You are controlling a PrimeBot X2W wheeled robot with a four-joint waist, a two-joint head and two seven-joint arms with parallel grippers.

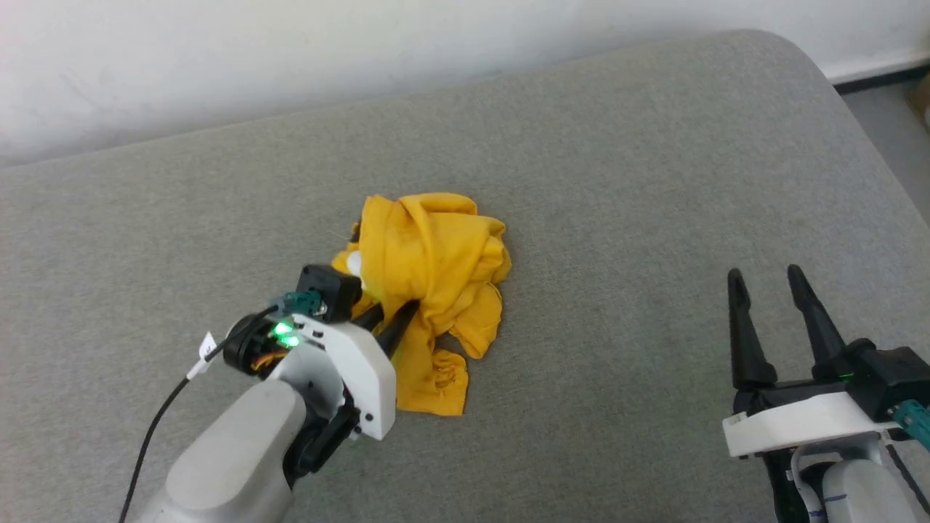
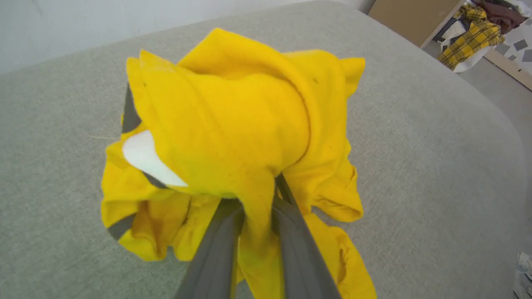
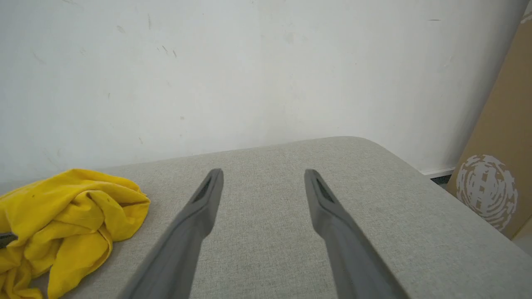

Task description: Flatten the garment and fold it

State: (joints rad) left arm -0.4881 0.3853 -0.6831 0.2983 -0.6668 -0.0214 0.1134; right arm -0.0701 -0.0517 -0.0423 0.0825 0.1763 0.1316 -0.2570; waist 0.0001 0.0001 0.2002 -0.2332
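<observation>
The shirt [image 1: 429, 254] lies bunched mid-cushion [image 1: 654, 181], so nothing is flattened or folded yet. The left gripper [image 1: 398, 309] pinches a fold of it between nearly closed fingers. The right gripper [image 1: 764, 272] hovers well apart, fingers wide and empty.

Folds of the garment [image 1: 429, 247] hide the tips of the left end effector [image 1: 399, 311].
</observation>
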